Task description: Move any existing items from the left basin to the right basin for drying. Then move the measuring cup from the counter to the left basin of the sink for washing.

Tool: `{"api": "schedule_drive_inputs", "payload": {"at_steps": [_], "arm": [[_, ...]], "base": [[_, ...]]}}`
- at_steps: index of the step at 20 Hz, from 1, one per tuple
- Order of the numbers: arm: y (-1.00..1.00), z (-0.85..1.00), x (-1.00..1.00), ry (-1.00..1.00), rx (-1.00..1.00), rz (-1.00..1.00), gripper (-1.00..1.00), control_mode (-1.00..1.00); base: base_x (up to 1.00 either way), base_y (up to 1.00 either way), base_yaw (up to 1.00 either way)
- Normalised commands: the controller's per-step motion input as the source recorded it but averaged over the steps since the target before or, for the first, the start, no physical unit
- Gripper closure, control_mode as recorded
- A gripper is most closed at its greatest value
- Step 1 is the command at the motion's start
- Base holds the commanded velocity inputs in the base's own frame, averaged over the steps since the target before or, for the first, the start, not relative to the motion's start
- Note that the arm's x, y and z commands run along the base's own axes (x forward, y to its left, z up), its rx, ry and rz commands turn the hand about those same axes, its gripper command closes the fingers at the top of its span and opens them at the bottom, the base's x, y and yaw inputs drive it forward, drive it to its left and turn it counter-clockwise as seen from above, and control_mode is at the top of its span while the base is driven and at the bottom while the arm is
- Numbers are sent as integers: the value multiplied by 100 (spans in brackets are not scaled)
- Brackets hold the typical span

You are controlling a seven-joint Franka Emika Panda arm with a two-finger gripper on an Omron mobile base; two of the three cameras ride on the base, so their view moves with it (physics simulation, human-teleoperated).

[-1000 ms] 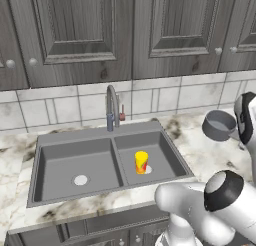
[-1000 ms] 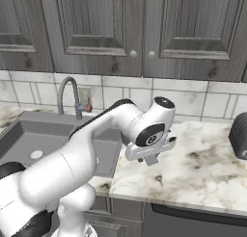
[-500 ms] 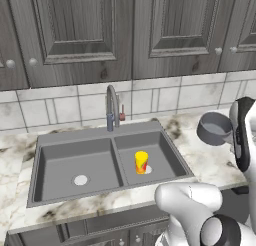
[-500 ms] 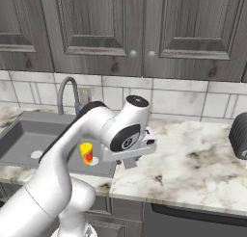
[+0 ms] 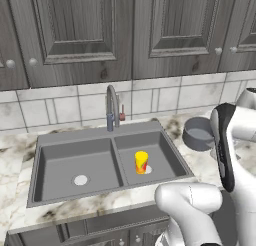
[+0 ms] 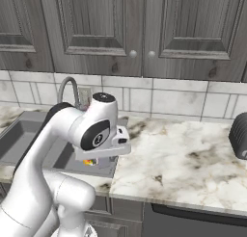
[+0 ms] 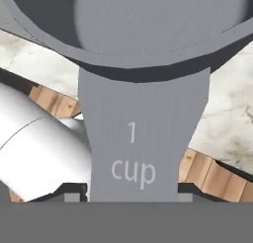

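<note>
Counter (image 6: 183,159) of veined marble spreads across the lower right of the right base view, its left part hidden behind the arm. Sink (image 5: 105,138) sits centre-left in the left base view; the left basin (image 5: 60,162) holds nothing but its drain, and the yellow cup (image 5: 141,162) stands upright in the right basin (image 5: 167,155). At mid-right there the measuring cup (image 5: 198,133) hangs above the counter, its handle hidden behind the arm. Up close, that handle (image 7: 141,143), marked "1 cup", runs down between the gripper (image 7: 132,195) jaws, which pinch it; the fingertips are cut off at the bottom edge.
</note>
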Motion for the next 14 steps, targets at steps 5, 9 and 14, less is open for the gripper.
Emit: {"api": "schedule_drive_inputs", "payload": {"at_steps": [5, 9, 14], "arm": [[71, 9, -2, 8, -4, -2, 100, -100], [67, 8, 0, 9, -2, -1, 100, -100], [73, 1, 0, 9, -3, 0, 100, -100]], "base": [[0, 0, 0], [0, 0, 0], [0, 0, 0]]}}
